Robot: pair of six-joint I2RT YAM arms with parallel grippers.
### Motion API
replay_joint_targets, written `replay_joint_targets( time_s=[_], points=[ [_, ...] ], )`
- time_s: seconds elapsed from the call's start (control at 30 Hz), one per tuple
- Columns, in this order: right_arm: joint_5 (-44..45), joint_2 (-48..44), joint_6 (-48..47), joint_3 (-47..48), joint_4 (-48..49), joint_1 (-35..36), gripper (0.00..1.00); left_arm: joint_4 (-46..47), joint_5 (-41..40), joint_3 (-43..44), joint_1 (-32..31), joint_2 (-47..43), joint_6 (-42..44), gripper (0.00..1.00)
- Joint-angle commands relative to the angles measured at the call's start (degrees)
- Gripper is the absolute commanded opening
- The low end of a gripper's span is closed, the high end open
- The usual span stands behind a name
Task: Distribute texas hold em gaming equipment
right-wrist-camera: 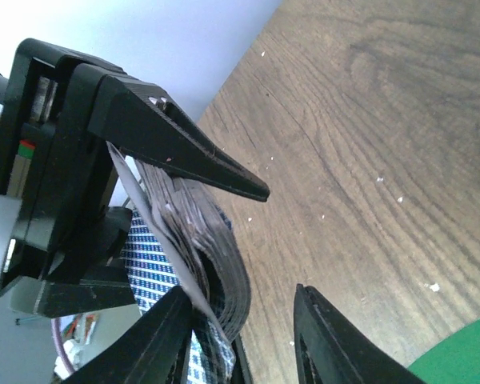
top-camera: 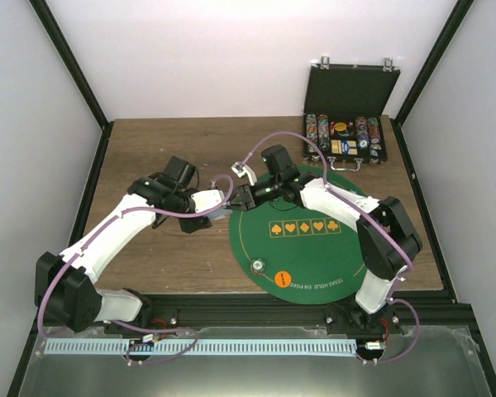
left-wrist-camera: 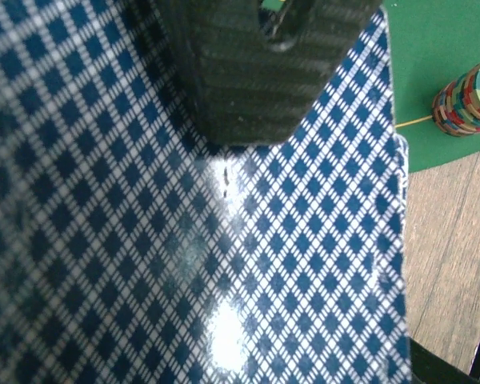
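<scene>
My left gripper (top-camera: pixel 217 207) is shut on a deck of playing cards (top-camera: pixel 225 205) with blue diamond backs, held above the wood left of the green mat. In the left wrist view a card back (left-wrist-camera: pixel 224 264) fills the frame and hides my own fingers. A dark ribbed finger (left-wrist-camera: pixel 240 72) of the right gripper lies on it. My right gripper (top-camera: pixel 236 198) meets the deck, open. In the right wrist view (right-wrist-camera: pixel 240 294) the bowed deck (right-wrist-camera: pixel 216 256) is next to its left finger (right-wrist-camera: pixel 164 336). A chip stack (top-camera: pixel 256 266) and an orange disc (top-camera: pixel 283 279) sit on the mat.
The round green felt mat (top-camera: pixel 314 248) lies at centre right on the wooden table (top-camera: pixel 165 157). A black hinged case (top-camera: pixel 347 124) with rows of chips stands open at the back right. The chip stack also shows in the left wrist view (left-wrist-camera: pixel 468 96).
</scene>
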Motion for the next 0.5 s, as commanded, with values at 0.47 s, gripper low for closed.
replay_joint_targets(
  time_s=[0.47],
  points=[
    [1.76, -3.64, -4.9, 4.57, -9.67, -0.35, 0.02, 2.07, -1.11, -2.4, 2.02, 0.68, 0.11, 0.57]
  ],
)
